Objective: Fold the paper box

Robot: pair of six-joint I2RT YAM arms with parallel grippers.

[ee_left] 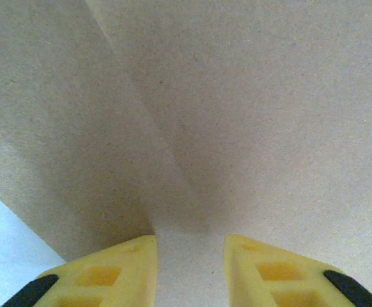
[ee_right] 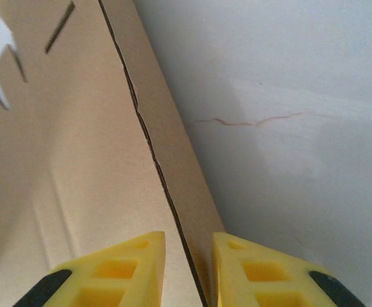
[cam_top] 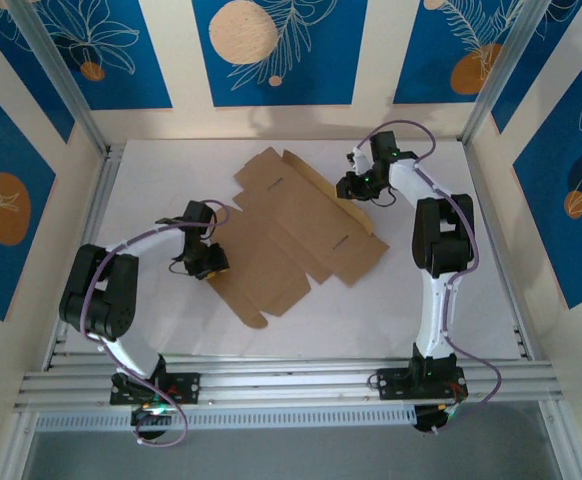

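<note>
The paper box lies unfolded as a flat brown cardboard sheet in the middle of the white table. My left gripper sits at the sheet's left edge. In the left wrist view its yellow fingers stand apart, close against bare cardboard beside a crease, with nothing between them. My right gripper is at the sheet's far right side. In the right wrist view a raised side flap runs edge-on between its fingers. It lies near the right finger, and a gap remains on the left.
Metal frame posts and blue patterned walls enclose the table. White table surface shows to the right of the raised flap, marked by a thin reddish line. Slots are cut in the cardboard.
</note>
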